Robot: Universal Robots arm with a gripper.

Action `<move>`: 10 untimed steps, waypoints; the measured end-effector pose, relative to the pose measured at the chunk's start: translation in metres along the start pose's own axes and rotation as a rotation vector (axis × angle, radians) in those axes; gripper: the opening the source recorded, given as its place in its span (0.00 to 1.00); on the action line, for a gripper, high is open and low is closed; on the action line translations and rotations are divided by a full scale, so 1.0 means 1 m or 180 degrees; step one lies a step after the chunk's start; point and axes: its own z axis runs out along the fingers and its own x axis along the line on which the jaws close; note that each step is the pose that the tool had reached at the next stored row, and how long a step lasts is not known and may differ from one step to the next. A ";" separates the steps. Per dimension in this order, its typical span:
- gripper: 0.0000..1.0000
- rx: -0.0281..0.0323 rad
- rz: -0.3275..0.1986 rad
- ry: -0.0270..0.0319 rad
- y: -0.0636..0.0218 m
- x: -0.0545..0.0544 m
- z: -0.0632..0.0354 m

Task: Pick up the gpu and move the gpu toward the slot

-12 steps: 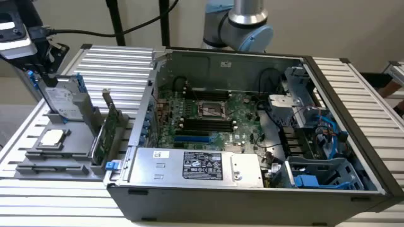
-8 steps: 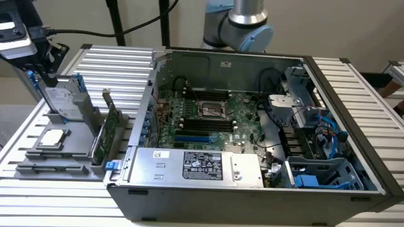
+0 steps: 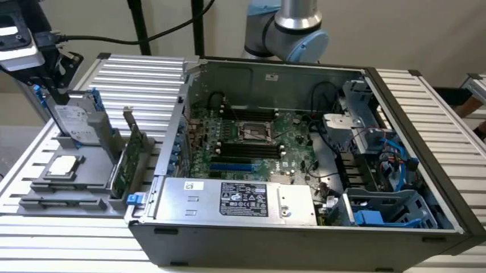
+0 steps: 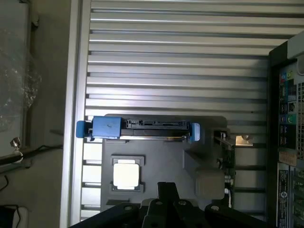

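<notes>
The gpu (image 3: pixel 134 152) is a thin green card standing on edge in a grey holder (image 3: pixel 45 196), to the exterior view's left of the open computer case (image 3: pixel 304 239). In the wrist view the gpu (image 4: pixel 228 159) shows edge-on, with its metal bracket next to the case. My gripper (image 3: pixel 61 98) hangs shut and holding nothing above the holder's far end, beside the upright hard drive (image 3: pixel 76 128) and well apart from the gpu. Its black fingers (image 4: pixel 167 191) sit together over the holder. A blue slot (image 3: pixel 231 167) lies on the motherboard inside the case.
A silver hard drive with blue rails (image 4: pixel 137 130) and a square processor chip (image 4: pixel 126 174) share the holder. Inside the case are the power supply (image 3: pixel 239 200), blue drive cages (image 3: pixel 387 210) and cables. Ribbed aluminium table (image 3: pixel 144 79) surrounds everything. The arm's base (image 3: pixel 297 28) stands behind the case.
</notes>
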 end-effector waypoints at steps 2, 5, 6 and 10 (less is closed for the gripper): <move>0.11 0.0000 0.0001 0.0009 -0.0012 -0.005 0.0000; 0.11 0.0000 0.0001 0.0015 -0.0059 -0.018 -0.0002; 0.11 -0.0001 0.0001 0.0015 -0.0078 -0.022 -0.0002; 0.11 -0.0001 0.0001 0.0018 -0.0164 -0.039 -0.0006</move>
